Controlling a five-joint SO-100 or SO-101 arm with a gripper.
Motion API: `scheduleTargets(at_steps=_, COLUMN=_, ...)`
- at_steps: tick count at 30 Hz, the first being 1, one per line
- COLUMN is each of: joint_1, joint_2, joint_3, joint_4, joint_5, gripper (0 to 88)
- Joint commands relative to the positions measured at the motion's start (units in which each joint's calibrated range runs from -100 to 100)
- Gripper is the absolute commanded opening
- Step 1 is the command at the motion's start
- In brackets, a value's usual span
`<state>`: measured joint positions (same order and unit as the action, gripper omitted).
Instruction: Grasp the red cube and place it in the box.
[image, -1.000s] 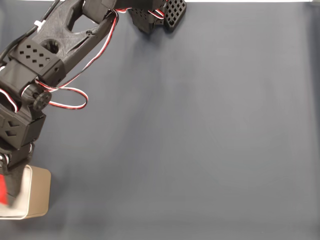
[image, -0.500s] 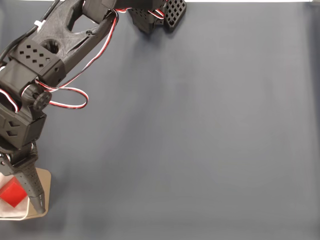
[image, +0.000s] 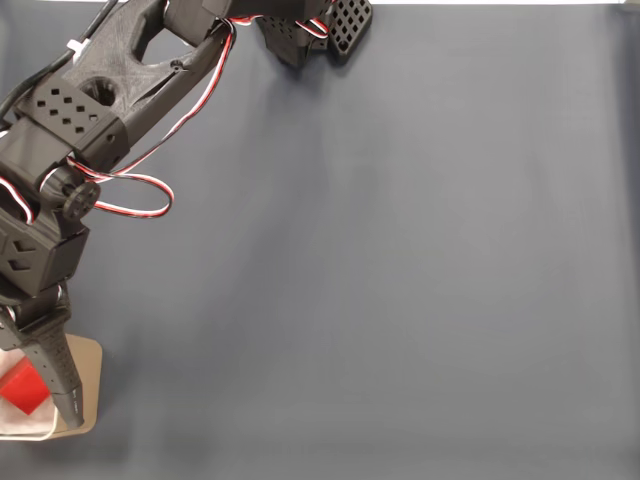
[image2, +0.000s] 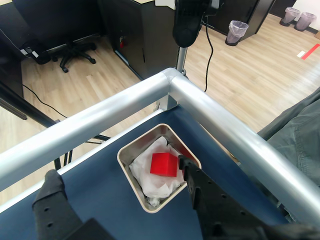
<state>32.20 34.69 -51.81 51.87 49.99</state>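
Note:
The red cube (image2: 163, 164) lies on crumpled white paper inside the beige box (image2: 131, 148), near the table's corner. In the fixed view the red cube (image: 22, 387) and the box (image: 90, 358) sit at the bottom left edge, partly cut off. My gripper (image2: 120, 176) hangs open just above the box and holds nothing. Its right finger (image2: 200, 187) hangs over the box's right rim, beside the cube. The left finger (image2: 51, 187) stands clear of the box, over the cloth. One black finger (image: 60, 378) crosses the box in the fixed view.
The table (image: 400, 280) is covered with dark blue cloth, bare to the right of the arm. The arm's base (image: 310, 35) stands at the top. Aluminium rails (image2: 100, 120) frame the table corner just beyond the box. Grey-green fabric (image2: 300, 135) lies beyond the right rail.
One second ago the gripper held the cube shut at the left edge. It then opened and the cube dropped into the box. Since then the arm has shifted slightly left.

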Motion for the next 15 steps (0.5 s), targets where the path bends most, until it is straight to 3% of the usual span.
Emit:
scheduleTargets(at_steps=1, joint_1=0.6, joint_2=-1.4, joint_3=-2.4, joint_4=-2.0, joint_5=0.0, gripper=50.0)
scheduleTargets(at_steps=7, joint_1=0.7, joint_2=-1.3, joint_3=-2.4, joint_4=-2.0, joint_5=0.0, gripper=47.0)
scheduleTargets(at_steps=13, joint_1=-0.9, joint_2=-6.2, joint_3=5.3, joint_4=-7.5, joint_5=-1.0, gripper=5.4)
scheduleTargets(at_steps=15, joint_1=-2.5, joint_2=-10.3, joint_3=10.7, joint_4=-10.3, joint_5=-1.6, gripper=0.0)
